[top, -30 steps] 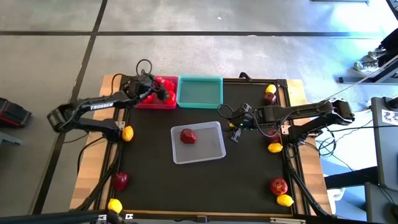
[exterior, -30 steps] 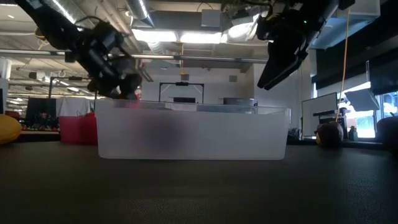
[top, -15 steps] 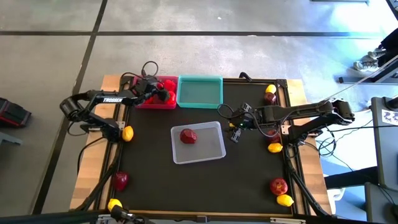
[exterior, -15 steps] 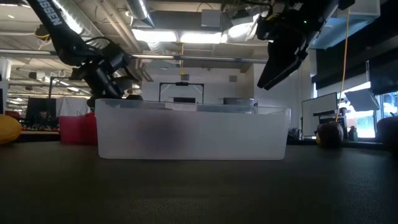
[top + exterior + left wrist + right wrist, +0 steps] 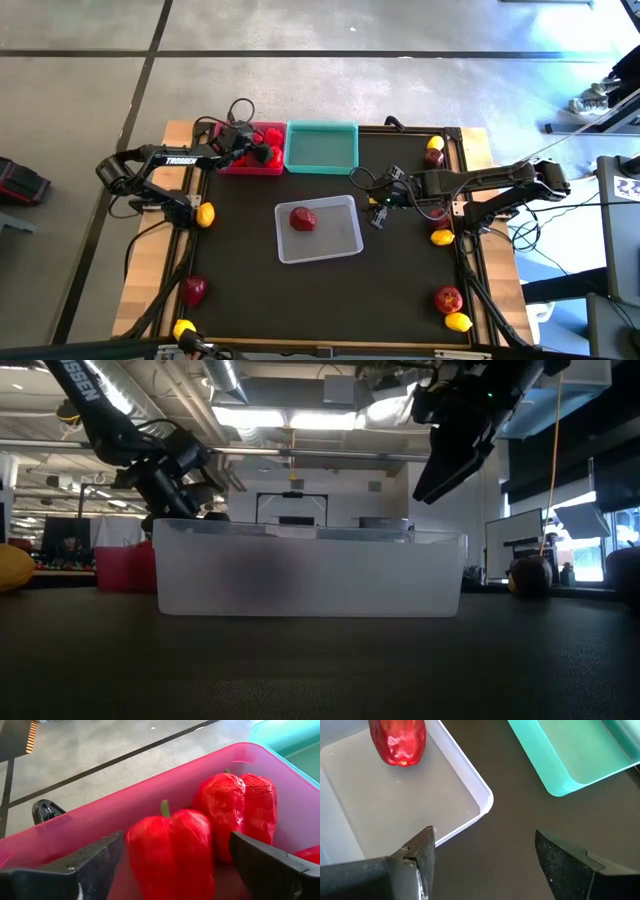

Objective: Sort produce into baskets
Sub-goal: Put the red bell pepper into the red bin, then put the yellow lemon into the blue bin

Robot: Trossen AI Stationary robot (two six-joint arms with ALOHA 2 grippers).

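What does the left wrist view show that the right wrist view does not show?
Only the left wrist view shows the pink plastic basket with glossy red bell peppers in it; the open left gripper stands around the nearest pepper, not gripping it.

Only the right wrist view shows the translucent grey-white basket holding one dark red apple, the black table mat, and the open, empty right gripper above that mat.

Both views show the teal green basket; what can be seen of it holds nothing.
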